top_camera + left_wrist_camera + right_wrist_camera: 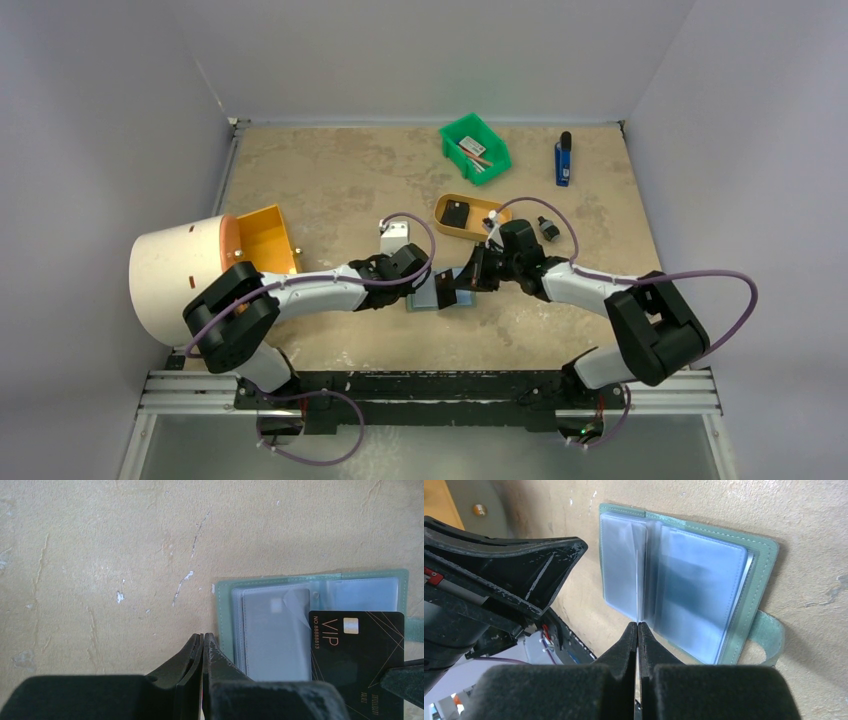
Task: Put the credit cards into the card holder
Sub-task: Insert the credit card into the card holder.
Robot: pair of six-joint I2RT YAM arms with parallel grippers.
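Our right gripper [638, 626] clamps a card [357, 660] over the open holder [272, 640], which lies flat. Our left gripper [202, 639], clenched on nothing, sits just beside it. We should line the card up with a pocket mouth, then slide gently.

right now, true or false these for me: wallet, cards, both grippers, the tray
1. The card holder lies open on the table. True.
2. The right gripper is shut on a black VIP card. True.
3. The left gripper is open wide. False: it is shut, its tips beside the card holder's edge.
4. The tan oval tray is empty. False: another black card lies in it.
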